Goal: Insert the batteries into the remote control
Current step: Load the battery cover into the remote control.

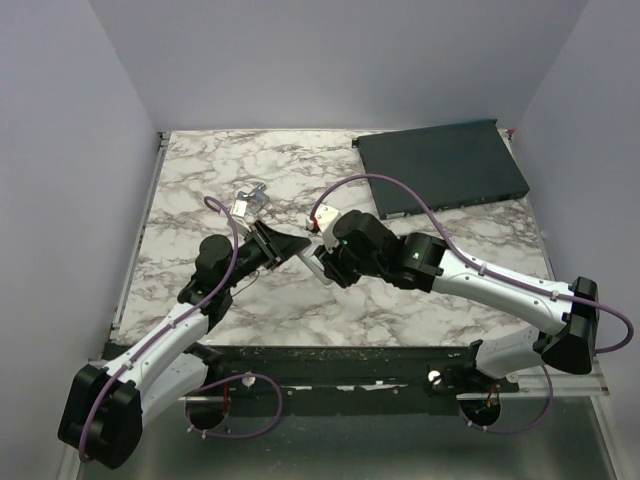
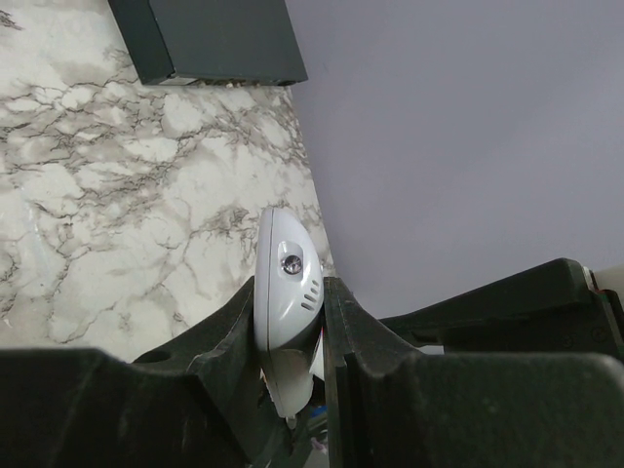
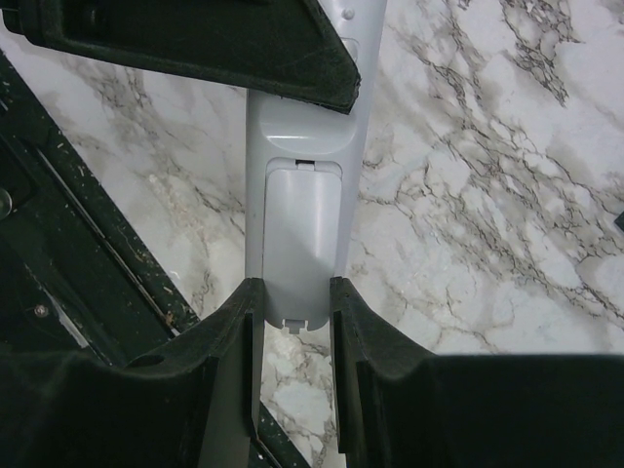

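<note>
The white remote control (image 1: 316,262) is held in the air between both grippers, above the middle of the marble table. My left gripper (image 2: 290,322) is shut on its rounded front end (image 2: 285,283), where the small emitter lens shows. In the right wrist view the remote's back (image 3: 302,146) faces the camera, with the pale grey battery cover (image 3: 302,234) on it. My right gripper (image 3: 295,285) is shut on the sides of the cover's lower end. The left gripper's fingers (image 3: 195,39) clamp the far end. No batteries are in view.
A large dark flat box (image 1: 440,165) lies at the back right of the table; it also shows in the left wrist view (image 2: 210,39). The table's dark front rail (image 3: 58,253) runs along its near edge. Grey walls enclose the table.
</note>
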Tool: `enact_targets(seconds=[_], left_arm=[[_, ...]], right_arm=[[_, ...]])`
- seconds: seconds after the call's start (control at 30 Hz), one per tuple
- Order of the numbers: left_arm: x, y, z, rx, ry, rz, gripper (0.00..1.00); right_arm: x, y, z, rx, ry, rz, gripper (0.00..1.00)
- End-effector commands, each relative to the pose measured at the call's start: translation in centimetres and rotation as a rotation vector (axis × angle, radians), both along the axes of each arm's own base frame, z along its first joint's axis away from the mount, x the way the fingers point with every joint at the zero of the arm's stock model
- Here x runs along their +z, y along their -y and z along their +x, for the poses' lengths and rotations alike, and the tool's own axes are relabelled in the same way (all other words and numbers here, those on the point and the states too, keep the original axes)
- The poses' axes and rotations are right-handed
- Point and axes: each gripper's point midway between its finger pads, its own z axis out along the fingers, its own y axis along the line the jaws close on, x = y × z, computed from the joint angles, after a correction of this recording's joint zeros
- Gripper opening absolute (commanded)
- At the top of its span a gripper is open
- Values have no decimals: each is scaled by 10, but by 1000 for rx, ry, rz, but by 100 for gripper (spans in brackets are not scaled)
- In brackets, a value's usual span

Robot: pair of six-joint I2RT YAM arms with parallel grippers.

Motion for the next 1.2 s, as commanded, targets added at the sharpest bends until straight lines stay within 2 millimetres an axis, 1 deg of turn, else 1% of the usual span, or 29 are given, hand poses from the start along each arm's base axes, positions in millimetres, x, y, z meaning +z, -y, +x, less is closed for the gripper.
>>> enact_targets(seconds=[0.0,0.63,0.77,0.87,1.17], left_arm=[[24,-3,3,35,73,3,0],[23,0,0,24,70,-8,0],[23,0,0,23,63,-19,0],[24,1,-1,17,58,-33,0],[23,3,-2,4,47,-49,0]], right_arm=[[7,-10,-1,22,-1,27,20],[13,-22,6,-8,9,81,21],[10,-24,7,-15,7,76,21],[8,-23,9,-21,13,70,23],[-2,-20,15,-46,30,33,23]])
